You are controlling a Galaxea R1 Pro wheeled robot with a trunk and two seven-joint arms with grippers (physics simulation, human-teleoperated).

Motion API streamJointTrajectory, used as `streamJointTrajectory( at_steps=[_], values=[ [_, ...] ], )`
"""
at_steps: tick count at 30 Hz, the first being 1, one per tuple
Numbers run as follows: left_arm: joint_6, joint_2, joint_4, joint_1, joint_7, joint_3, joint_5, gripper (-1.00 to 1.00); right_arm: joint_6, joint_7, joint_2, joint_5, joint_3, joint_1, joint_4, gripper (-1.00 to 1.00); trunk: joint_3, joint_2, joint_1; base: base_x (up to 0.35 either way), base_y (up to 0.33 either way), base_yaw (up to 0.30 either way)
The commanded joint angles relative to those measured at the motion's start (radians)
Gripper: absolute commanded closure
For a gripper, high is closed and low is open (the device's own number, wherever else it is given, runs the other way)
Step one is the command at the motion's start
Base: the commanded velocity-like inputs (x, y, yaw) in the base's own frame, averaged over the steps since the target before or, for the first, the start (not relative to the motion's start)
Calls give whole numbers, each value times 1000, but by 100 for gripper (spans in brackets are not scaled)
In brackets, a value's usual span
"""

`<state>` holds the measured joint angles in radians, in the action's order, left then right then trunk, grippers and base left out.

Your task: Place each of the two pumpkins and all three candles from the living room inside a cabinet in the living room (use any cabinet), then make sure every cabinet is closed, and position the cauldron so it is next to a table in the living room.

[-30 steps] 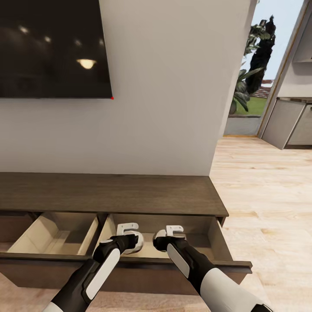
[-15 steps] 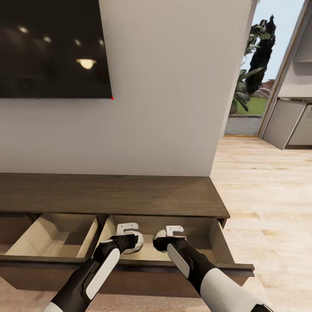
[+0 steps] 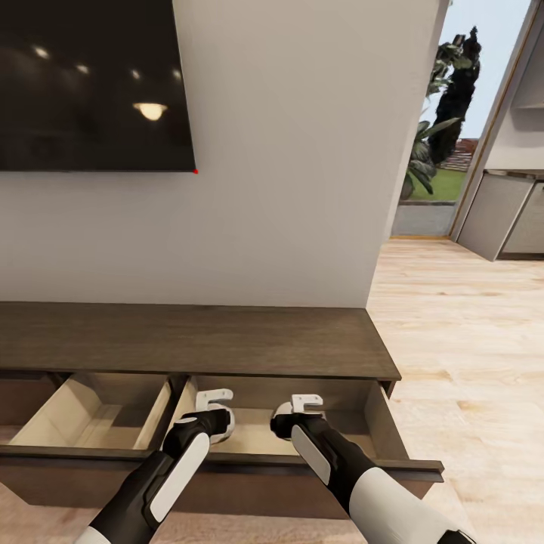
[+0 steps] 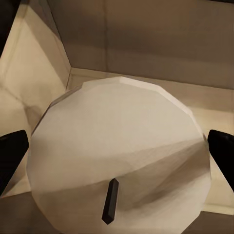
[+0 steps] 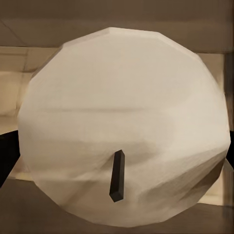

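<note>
Candles: two counted, each a pale cream, faceted round wax lump with a short dark wick. One candle (image 4: pixel 117 146) sits in the left gripper (image 3: pixel 214 414), the other candle (image 5: pixel 122 126) in the right gripper (image 3: pixel 299 415).

Left jaws: dark fingertips (image 4: pixel 10 156) show on either side of the wax, pinching it. Right jaws: dark tips at both flanks of the candle in the right wrist view, likewise pinching it.

Position: both candles hang over the pale beige interior of the right-hand open drawer (image 3: pixel 375 417) of the long low dark-brown wood-grain cabinet (image 3: pixel 189 336). The left one is nearer the drawer's left wall, the right one about mid-drawer. Whether either touches the drawer floor I cannot tell.

Count: two drawers pulled open, side by side, the left drawer (image 3: pixel 98 408) bare in the part I can see. Two grippers, both loaded.

Step in hand, as I judge it: stowing candles in the cabinet, at the point of release.

Next move calls for lowering each candle close to the drawer floor, spreading the jaws, then lifting the arms clear of the drawer's front edge. A round body may roll if dropped from a height. Both drawers need pushing shut later.
</note>
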<state>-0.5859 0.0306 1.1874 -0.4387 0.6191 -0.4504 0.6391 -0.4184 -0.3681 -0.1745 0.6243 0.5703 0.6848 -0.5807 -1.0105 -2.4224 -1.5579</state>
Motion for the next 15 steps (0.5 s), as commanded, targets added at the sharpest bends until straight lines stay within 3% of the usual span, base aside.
streamJointTrajectory(
  at_steps=[1,10,11,15],
  values=[
    [0,1,1,-1,11,-3,10,100,-2,-12,0,8,3,1,-1,100,-1,0,0,0,0,0],
    [0,1,0,-1,13,-2,10,100,-1,-17,0,8,3,1,-1,100,-1,0,0,0,0,0],
    [0,1,0,-1,13,-2,10,-100,-1,-17,0,8,3,1,-1,100,-1,0,0,0,0,0],
    [0,1,0,-1,13,-2,11,-100,-2,-16,0,8,3,1,-1,100,-1,0,0,0,0,0]
  ],
)
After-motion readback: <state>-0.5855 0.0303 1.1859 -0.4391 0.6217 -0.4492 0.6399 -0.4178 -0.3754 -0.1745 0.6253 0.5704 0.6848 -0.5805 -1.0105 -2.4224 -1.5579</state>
